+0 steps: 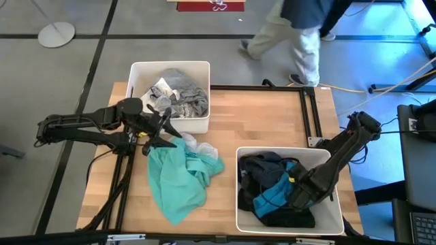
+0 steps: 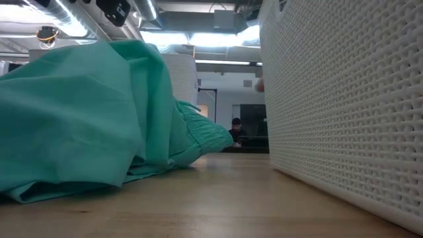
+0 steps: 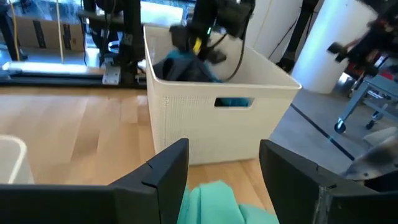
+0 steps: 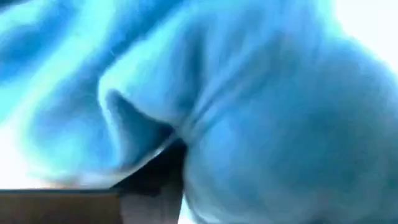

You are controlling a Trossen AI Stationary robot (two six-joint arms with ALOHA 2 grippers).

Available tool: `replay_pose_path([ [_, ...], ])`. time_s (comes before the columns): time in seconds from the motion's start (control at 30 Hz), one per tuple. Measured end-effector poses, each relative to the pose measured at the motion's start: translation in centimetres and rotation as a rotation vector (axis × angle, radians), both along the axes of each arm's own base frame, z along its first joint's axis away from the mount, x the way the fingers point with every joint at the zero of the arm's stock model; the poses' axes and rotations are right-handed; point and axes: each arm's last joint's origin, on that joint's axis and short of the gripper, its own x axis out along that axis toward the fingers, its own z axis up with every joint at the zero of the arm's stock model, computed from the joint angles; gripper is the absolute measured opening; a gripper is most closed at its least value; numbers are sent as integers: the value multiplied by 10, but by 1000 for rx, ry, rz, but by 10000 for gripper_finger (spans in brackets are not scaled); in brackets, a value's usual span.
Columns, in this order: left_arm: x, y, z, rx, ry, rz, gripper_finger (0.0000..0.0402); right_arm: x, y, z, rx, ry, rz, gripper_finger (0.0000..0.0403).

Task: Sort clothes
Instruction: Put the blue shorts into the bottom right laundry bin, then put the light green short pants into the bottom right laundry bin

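A mint green garment (image 1: 178,180) lies crumpled on the wooden table, its folds resting on the boards (image 2: 86,119); a small white piece (image 1: 199,144) lies at its far edge. My left gripper (image 1: 165,129) hovers open over the garment's far end, and the mint cloth (image 3: 217,202) shows below its spread fingers. My right gripper (image 1: 297,193) is down inside the near right white bin (image 1: 286,151), among dark clothes (image 1: 262,170) and a teal garment (image 1: 272,199). Teal cloth (image 4: 249,112) fills the right wrist view. A far white bin (image 1: 136,88) holds grey and white clothes (image 1: 178,95).
The near right bin's perforated wall (image 2: 344,99) stands close beside the mint garment. A dark metal frame (image 1: 310,116) lies along the table's right side. A person (image 1: 293,34) walks past beyond the far edge. Bare boards show between the two bins.
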Motion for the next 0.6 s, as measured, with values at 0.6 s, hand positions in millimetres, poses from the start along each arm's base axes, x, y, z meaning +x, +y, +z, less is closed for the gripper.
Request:
replay_pose_path([
  [0.6,-2,0,-7,-2,71,5,186,44,-20,170,-528,-1102,343,188],
])
